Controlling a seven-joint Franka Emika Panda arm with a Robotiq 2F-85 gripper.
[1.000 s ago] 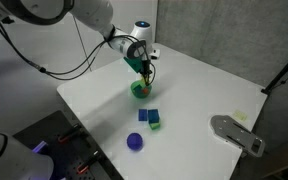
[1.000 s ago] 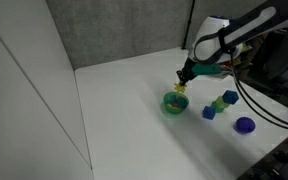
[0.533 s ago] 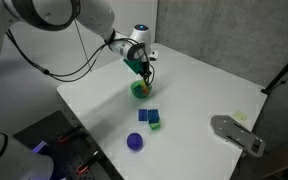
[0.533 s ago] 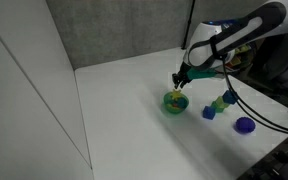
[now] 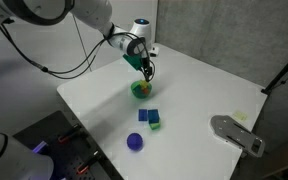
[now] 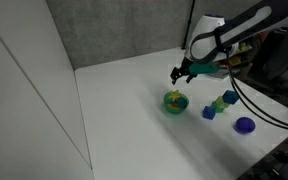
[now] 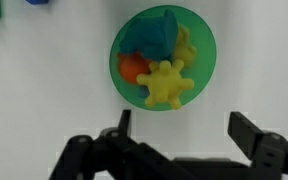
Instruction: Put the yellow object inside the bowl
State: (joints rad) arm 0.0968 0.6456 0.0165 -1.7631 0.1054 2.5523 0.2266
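Note:
The yellow object [image 7: 166,85] lies inside the green bowl [image 7: 206,45], next to a blue piece and an orange piece. In the wrist view my gripper [image 7: 184,125] is open, its two dark fingers spread wide and nothing between them. It hangs just above the bowl [image 5: 136,93] in both exterior views, clear of the rim [image 6: 168,105]. From outside, the gripper [image 5: 146,70] points down at the bowl, and in the other exterior view it shows again [image 6: 180,73].
A blue block [image 5: 145,115] and a green block [image 5: 155,121] sit close beside the bowl. A purple ball [image 5: 135,142] lies nearer the table's edge. A grey flat device [image 5: 237,135] rests at the right edge of the white table.
The gripper opened and let go of the yellow object, which now lies in the bowl. The gripper has risen a little above the bowl.

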